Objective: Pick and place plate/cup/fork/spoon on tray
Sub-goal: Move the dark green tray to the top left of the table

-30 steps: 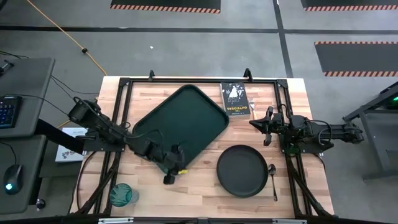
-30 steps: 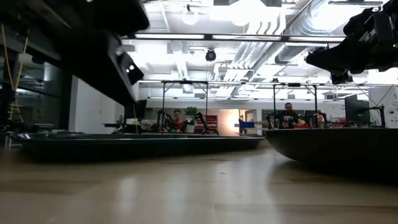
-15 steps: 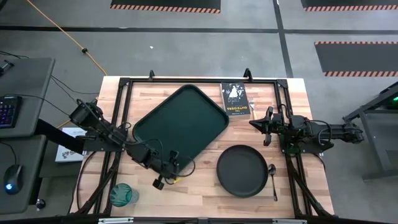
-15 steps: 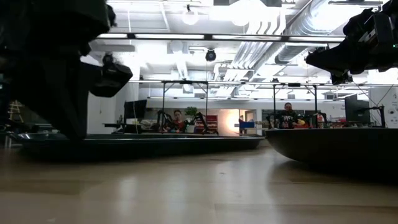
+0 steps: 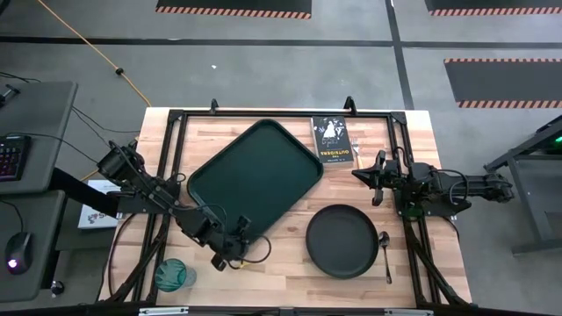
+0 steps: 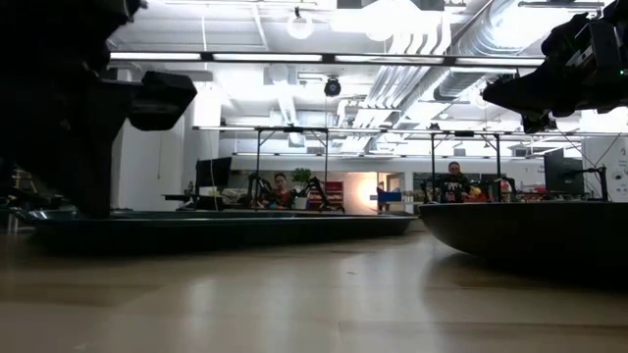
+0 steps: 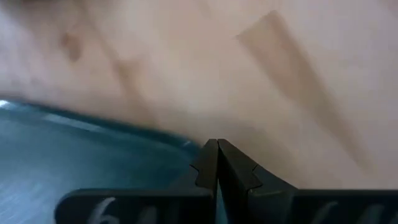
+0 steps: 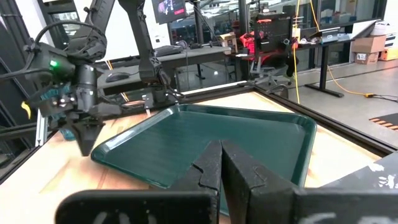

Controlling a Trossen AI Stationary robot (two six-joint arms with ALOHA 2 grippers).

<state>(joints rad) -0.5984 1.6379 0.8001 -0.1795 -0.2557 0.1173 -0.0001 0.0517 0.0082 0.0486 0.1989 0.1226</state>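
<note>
Both hands closed; left hand apparently just off tray corner.

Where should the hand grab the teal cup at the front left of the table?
Take the cup across its side wall near the rim, coming in from above with fingers straddling it. It stands upright and alone on the table, with nothing close beside it. The left hand is nearest.

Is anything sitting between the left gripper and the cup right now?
Nothing visible. The left gripper, fingers shut, hangs over bare table just off the tray corner; only open wood separates it from the cup.
</note>
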